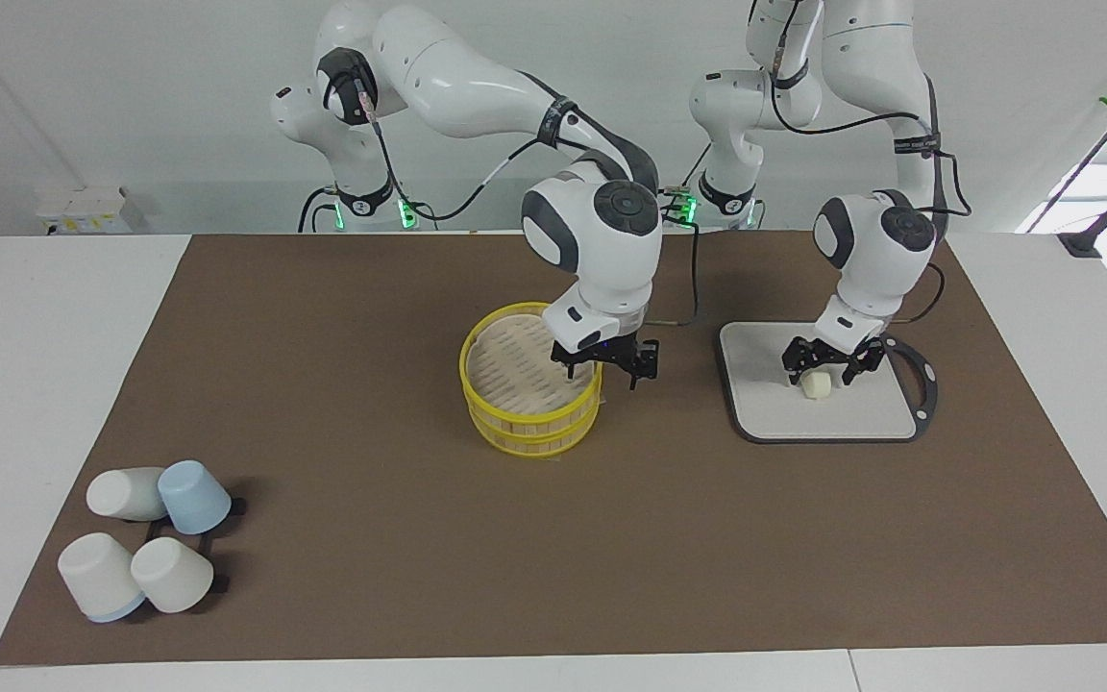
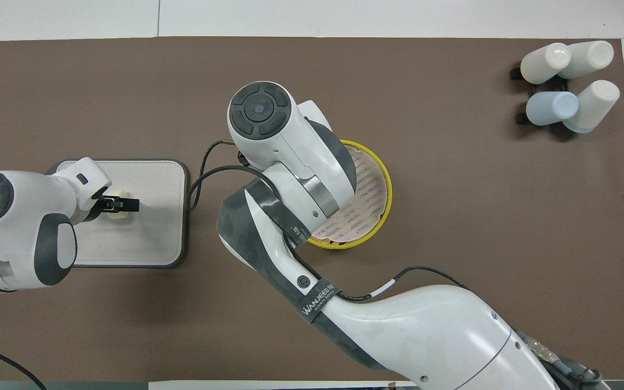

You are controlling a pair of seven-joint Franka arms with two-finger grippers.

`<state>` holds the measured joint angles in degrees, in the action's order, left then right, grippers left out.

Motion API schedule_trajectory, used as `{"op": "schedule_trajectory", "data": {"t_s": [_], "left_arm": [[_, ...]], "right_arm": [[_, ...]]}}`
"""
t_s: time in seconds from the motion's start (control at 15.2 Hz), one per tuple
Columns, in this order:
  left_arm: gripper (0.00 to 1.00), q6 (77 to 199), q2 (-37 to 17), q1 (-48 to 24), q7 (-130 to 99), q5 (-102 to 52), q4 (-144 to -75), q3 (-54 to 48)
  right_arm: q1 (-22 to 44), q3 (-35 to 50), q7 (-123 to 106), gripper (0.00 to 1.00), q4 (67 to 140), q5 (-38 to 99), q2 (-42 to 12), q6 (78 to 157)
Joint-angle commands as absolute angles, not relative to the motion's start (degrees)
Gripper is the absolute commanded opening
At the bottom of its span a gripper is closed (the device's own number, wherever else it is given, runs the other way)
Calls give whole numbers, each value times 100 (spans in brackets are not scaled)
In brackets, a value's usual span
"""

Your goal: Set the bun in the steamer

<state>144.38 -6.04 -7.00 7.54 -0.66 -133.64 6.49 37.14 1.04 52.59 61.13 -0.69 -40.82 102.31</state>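
Bun (image 1: 815, 384) lies on the grey board (image 1: 765, 404) between the spread fingers of our left pincer (image 1: 827, 367), so we should close gently, while our right pincer (image 1: 608, 363), fingers apart, hovers over the steamer's (image 1: 529, 384) rim.

Two robot arms, each with one end effector: the left end effector (image 1: 827, 370) and the right end effector (image 1: 608, 365). One bun (image 1: 815, 384). One grey board (image 1: 774, 418). One two-tier steamer (image 1: 515, 423). Four upturned cups (image 1: 145, 538), three white and one pale blue. One brown mat (image 1: 371, 538) covering the one desk (image 1: 35, 384).
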Motion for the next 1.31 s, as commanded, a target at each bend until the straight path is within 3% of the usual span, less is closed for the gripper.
{"op": "schedule_trajectory", "data": {"t_s": [0.0, 0.13, 0.46, 0.72, 1.12, 1.25], "left_arm": [[92, 14441, -712, -800, 773, -18, -13254, 703], [73, 14039, -712, -809, 773, -18, -13071, 703], [8, 13491, -712, -844, 765, -18, -12814, 703], [6, 13369, -694, -835, 756, -18, -12727, 703], [10, 12165, -668, -835, 721, -148, -11805, 703], [10, 11771, -694, -861, 476, -272, -11428, 703]], "right_arm": [[3788, 132, 5388, 100, 6055, 122, -4096, 10133], [3779, 132, 5388, 100, 6335, 281, -4009, 10178], [3788, 158, 5326, 100, 7013, 351, -3692, 10195], [3788, 149, 4923, 100, 7285, 396, -3569, 10151], [3779, 149, 4526, 94, 7313, 387, -3533, 10046], [3779, 149, 4526, 77, 7313, 395, -3533, 10037]]}}
